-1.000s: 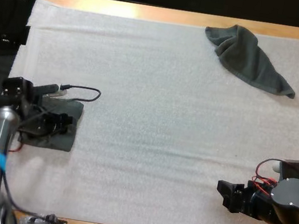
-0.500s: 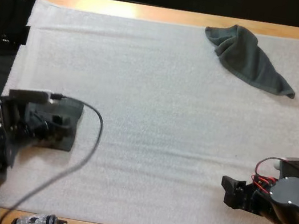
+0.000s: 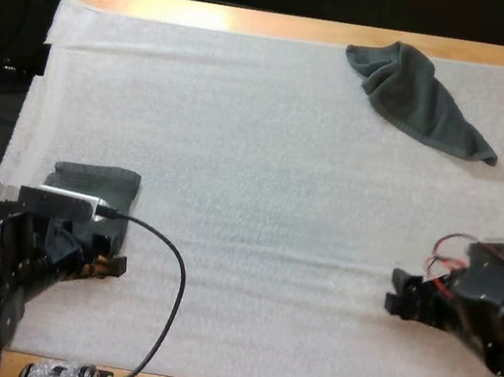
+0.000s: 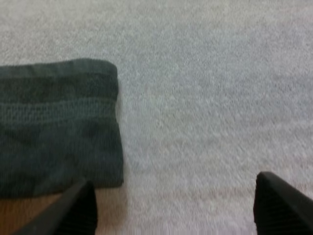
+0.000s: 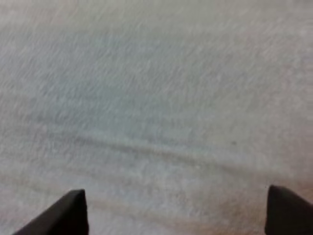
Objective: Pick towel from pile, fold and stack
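Observation:
A crumpled dark grey-green towel (image 3: 419,98) lies at the mat's far right. A folded towel (image 3: 96,186) rests flat near the left edge of the mat, and in the left wrist view this folded towel (image 4: 56,127) lies just ahead of my fingers. My left gripper (image 3: 108,256) (image 4: 173,205) is open at the folded towel's near edge, holding nothing. My right gripper (image 3: 401,298) (image 5: 176,213) is open over bare mat near the front right, far from both towels.
The white mat (image 3: 258,209) covers most of the wooden table (image 3: 290,25). A black cable (image 3: 166,291) loops from my left arm across the mat's front left.
My left arm has pulled back toward the front left, but still partly covers the folded towel from above. My right gripper has shifted slightly right and away.

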Robot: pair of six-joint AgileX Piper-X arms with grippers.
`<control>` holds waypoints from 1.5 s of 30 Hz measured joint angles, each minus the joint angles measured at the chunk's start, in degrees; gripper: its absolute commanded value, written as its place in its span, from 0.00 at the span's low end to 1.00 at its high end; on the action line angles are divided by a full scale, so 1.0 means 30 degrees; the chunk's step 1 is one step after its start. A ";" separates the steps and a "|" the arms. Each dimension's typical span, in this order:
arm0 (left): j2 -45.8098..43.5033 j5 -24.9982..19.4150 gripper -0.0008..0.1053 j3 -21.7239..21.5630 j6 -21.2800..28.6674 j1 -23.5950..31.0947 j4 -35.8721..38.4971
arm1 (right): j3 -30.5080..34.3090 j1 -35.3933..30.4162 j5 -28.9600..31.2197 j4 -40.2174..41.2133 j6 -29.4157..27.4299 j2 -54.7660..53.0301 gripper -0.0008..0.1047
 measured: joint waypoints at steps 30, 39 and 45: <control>-0.2041 -0.1711 0.62 -0.0388 0.0602 -0.1728 0.2527 | 0.0000 -1.1930 -0.4336 -0.0129 -0.4690 -0.5427 0.68; -0.5474 -0.1709 0.62 -0.0388 0.0602 -0.1728 0.3555 | -0.0020 -1.1930 -0.4336 0.0456 -0.5671 -0.9122 0.68; -0.8978 -0.1813 0.62 -0.0403 0.0989 -0.1728 0.3858 | -0.0020 -1.1930 -0.4336 0.0721 -0.5696 -1.1301 0.68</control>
